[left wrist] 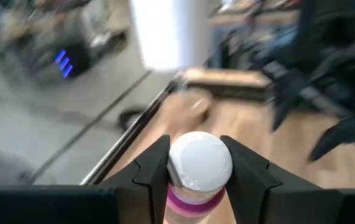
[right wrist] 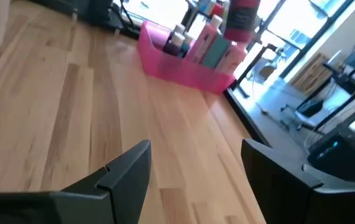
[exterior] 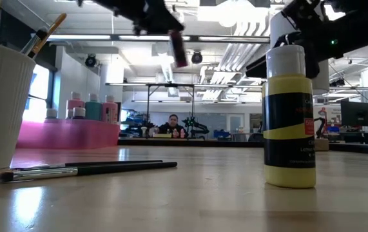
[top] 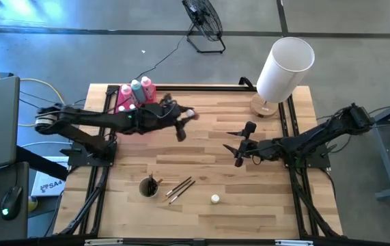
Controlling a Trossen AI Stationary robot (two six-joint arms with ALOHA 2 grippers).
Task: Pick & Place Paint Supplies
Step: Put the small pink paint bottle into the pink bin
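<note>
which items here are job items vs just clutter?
Job: pink bottle in left gripper; bottles in the pink tray; yellow bottle; brushes; white cup; right gripper open, empty.
Clutter: lampshade, fan.

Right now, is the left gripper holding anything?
Yes. The left gripper is shut on a pink bottle, one finger each side of its white cap.

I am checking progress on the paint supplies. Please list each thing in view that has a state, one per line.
Left gripper: shut on a pink bottle, held in the air.
Right gripper: open, empty, over the table.
Pink bottle: capped, held.
Tray: holds bottles.
Yellow bottle: upright, capped, on the table.
Brushes: lying on the table.
Cup: upright, holds brushes.
</note>
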